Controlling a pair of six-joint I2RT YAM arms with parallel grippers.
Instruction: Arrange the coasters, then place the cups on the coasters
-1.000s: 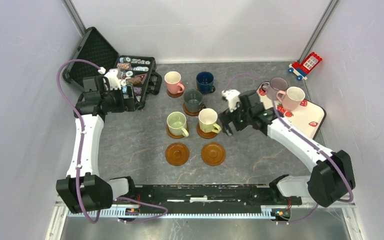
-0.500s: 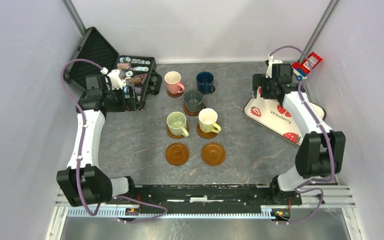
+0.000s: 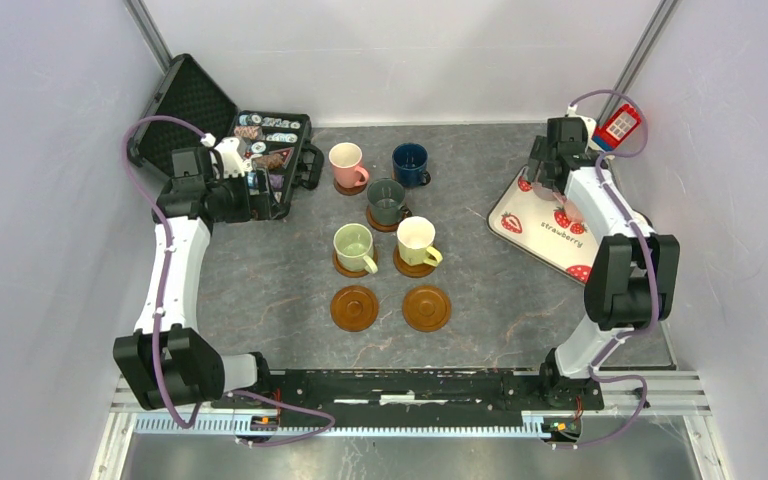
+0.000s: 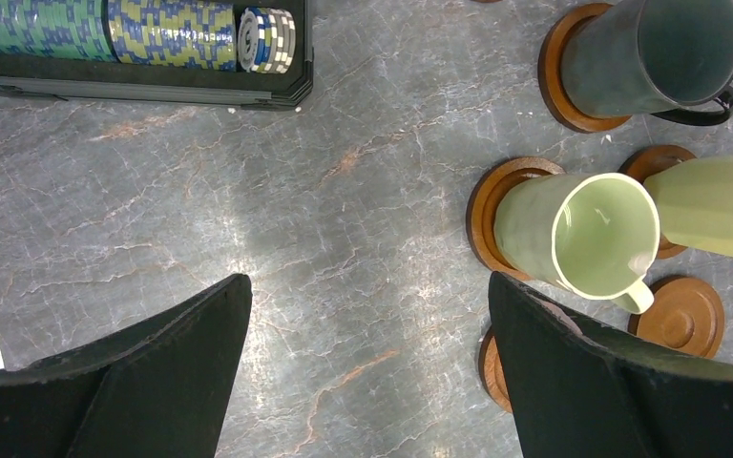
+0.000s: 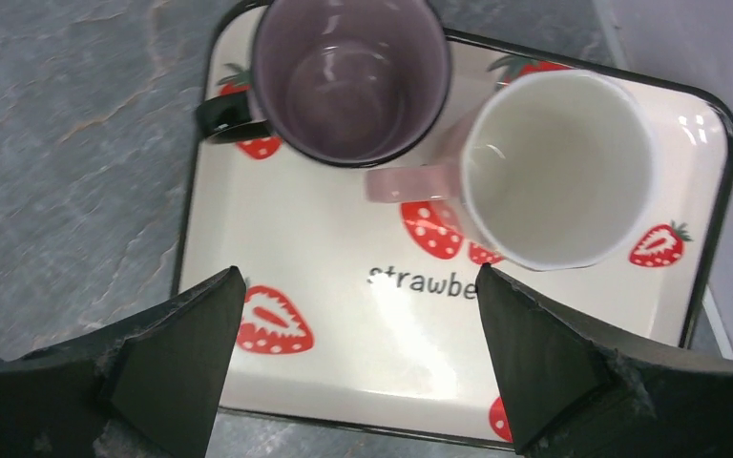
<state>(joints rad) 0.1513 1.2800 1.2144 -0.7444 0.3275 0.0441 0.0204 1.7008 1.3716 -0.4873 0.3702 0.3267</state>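
From where I stood, five cups were already seated on coasters in the middle of the overhead view. The pink mug [image 3: 345, 162] and navy mug [image 3: 410, 162] were at the top, with the grey-green mug [image 3: 387, 200] just below them. Under that, the light green mug [image 3: 353, 244] and cream-yellow mug [image 3: 416, 238] sat side by side. Lower still lay a bare coaster [image 3: 354, 307] and a second bare coaster [image 3: 426, 308], near each other but apart.

At the left, the left gripper [image 4: 370, 286] hung released, jaws spread wide and grasping nothing, above the grey tabletop [image 3: 260, 270] beside the poker chip case [image 3: 275, 140]. At the upper right, the right gripper [image 5: 358, 286] was likewise spread and empty over the strawberry tray [image 5: 344, 229]. On the tray, the mauve mug [image 5: 348, 76] and pale pink-white mug [image 5: 558, 167] stood close together.
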